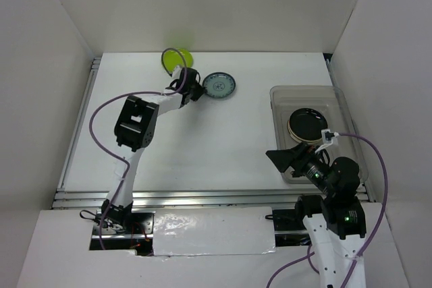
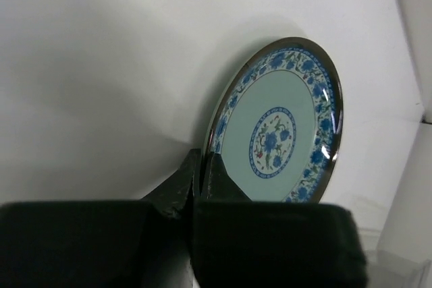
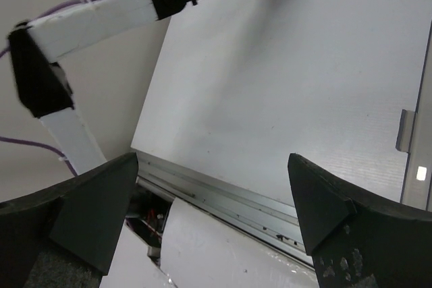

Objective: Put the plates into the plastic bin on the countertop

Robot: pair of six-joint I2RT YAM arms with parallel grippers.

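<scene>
Nearest, the right gripper (image 1: 287, 158) hangs over the near corner of the clear rectangular plastic bin (image 1: 302, 88), its jaws spread wide and empty, probably to take a plate from the left gripper. A black round plate (image 1: 308, 125) lies inside. Farther off, the left gripper (image 2: 202, 175) pinches the rim of a blue-patterned round plate (image 2: 277, 133), tilting it up off the matte white countertop (image 1: 223, 146) for carrying. A lime green round plate (image 1: 177, 61) sits beyond, by the back wall.
</scene>
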